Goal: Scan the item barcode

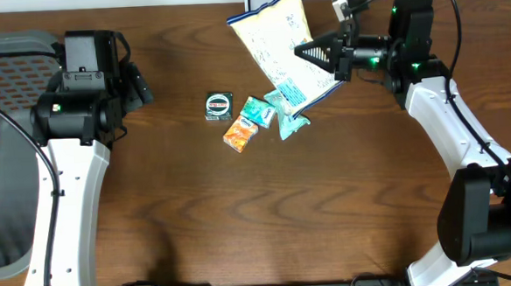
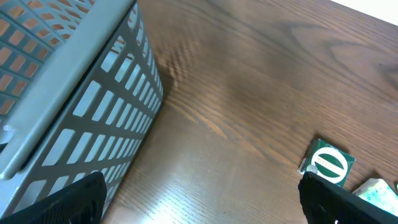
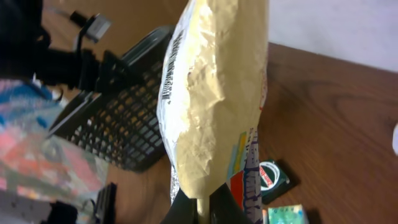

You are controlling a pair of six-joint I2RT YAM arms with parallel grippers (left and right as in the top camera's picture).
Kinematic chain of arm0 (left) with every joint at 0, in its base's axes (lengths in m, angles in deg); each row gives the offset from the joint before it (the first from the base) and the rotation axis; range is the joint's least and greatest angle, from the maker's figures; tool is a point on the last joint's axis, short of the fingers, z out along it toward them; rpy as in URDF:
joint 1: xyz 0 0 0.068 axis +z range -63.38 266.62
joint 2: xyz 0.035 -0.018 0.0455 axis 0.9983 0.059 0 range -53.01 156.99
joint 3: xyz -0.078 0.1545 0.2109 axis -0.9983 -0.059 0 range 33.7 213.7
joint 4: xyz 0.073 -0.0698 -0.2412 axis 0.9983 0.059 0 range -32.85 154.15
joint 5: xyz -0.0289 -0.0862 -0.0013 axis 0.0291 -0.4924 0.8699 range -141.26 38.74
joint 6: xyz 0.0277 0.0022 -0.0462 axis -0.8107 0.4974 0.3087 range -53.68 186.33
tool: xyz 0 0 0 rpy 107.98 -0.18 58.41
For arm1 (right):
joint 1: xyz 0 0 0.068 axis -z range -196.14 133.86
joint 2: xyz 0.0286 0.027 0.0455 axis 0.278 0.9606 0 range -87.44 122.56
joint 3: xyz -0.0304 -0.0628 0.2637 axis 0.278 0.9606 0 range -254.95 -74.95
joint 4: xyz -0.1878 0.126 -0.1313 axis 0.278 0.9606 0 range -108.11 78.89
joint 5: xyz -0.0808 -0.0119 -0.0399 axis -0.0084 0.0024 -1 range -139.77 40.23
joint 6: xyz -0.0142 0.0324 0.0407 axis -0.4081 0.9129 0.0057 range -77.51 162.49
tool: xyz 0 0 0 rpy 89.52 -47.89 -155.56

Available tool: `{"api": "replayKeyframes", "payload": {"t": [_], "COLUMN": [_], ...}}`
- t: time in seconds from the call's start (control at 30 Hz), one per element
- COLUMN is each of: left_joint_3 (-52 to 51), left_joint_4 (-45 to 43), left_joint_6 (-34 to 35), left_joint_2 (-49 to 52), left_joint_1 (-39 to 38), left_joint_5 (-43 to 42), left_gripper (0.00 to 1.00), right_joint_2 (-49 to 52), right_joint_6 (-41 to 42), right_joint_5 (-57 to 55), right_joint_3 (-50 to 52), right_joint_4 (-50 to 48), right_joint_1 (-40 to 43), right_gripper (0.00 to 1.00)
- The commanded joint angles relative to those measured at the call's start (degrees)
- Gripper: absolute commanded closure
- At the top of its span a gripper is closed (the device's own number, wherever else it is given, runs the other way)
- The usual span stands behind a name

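One cream-and-blue snack bag (image 1: pixel 272 41) is hanging above the table (image 1: pixel 242 214), pinched at its edge between the pressed-together fingers of the right gripper (image 1: pixel 303 51). Small green, teal and orange packets (image 1: pixel 256 114) are lying just past those fingertips. Farther off, the left gripper (image 1: pixel 140 86) is sitting spread wide beside a gray basket (image 2: pixel 74 93).

Seen from overhead, a dark wooden table (image 1: pixel 329 209) fills the frame. At its centre lies a small cluster: a green-and-white square packet (image 1: pixel 219 105), a teal packet (image 1: pixel 257 111) touching an orange packet (image 1: pixel 239 132), and a pale blue wrapper (image 1: pixel 291 125) just to their right. A grey mesh basket (image 1: pixel 3 174) stands at the left edge.
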Motion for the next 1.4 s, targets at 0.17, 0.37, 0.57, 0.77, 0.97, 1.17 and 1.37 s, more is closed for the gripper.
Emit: {"api": "replayKeyframes", "payload": {"t": [0.17,0.37,0.57,0.77,0.97,1.17,1.37], "left_joint_3": [0.2,0.2,0.2,0.2,0.2,0.2,0.2], "left_joint_4": [0.22,0.22,0.22,0.22,0.22,0.22,0.22], "left_joint_6": [-0.74,-0.74,-0.74,-0.74,-0.74,-0.74,-0.74], "left_joint_2": [0.22,0.22,0.22,0.22,0.22,0.22,0.22], "left_joint_1": [0.2,0.2,0.2,0.2,0.2,0.2,0.2], "left_joint_5": [0.74,0.74,0.74,0.74,0.74,0.74,0.74], "left_gripper": [0.02,0.02,0.02,0.02,0.02,0.02,0.02], "right_joint_2": [-0.46,-0.46,-0.46,-0.46,-0.46,-0.46,-0.46], "right_joint_6": [5.05,5.05,5.03,4.81,-1.14,-6.71,-12.81], "right_joint_5": [-1.55,-1.95,-1.95,-3.06,-12.66,-36.15,-73.88], "right_joint_3": [-0.59,-0.59,-0.59,-0.57,-0.57,-0.57,-0.57], "right_joint_4": [-0.31,-0.31,-0.31,0.15,7.78,19.98,27.78], "right_joint_1": [-0.5,-0.55,-0.55,-0.48,-0.26,2.47,3.3], "right_gripper": [0.99,0.99,0.99,0.99,0.99,0.99,0.99]}}
